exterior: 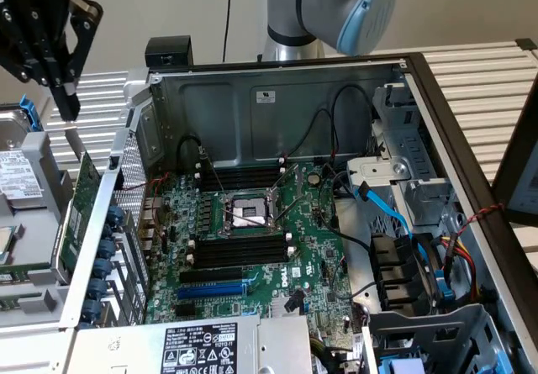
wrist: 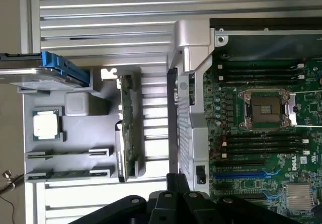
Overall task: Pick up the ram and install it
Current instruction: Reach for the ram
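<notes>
A boxy sheet-metal case (exterior: 277, 113) lies open, with a green motherboard (exterior: 252, 239) flat inside. Outside its perforated wall sits a grey moulded tray (wrist: 85, 133). The black gripper (exterior: 65, 103) hangs there, clenched on nothing. The ram (wrist: 68, 153), thin green sticks, stands edge-up in the tray's slots.

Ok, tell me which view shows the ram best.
The wrist view: two ram sticks lie in the grey holder, full length in sight. The exterior view catches that holder at its left edge, too cut off to tell the ram.
</notes>
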Robot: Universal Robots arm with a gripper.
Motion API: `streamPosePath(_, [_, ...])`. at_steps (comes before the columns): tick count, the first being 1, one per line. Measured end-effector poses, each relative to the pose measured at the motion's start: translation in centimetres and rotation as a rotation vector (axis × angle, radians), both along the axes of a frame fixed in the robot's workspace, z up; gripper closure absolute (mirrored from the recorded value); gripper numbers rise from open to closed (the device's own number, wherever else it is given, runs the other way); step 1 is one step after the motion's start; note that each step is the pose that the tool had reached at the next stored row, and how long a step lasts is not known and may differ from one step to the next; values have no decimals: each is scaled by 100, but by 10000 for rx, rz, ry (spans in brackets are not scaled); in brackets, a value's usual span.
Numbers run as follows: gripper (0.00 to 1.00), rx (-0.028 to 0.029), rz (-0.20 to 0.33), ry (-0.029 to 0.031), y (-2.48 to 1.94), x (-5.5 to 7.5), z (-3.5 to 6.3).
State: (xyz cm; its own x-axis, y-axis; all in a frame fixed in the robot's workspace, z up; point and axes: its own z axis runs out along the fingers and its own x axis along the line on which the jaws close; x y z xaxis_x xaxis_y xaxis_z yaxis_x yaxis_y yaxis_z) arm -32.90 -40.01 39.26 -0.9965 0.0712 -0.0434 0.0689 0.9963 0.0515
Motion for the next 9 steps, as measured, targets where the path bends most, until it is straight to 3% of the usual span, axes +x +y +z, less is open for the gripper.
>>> streamPosePath(9, [90, 0, -1, -4, -13, -411, 0])
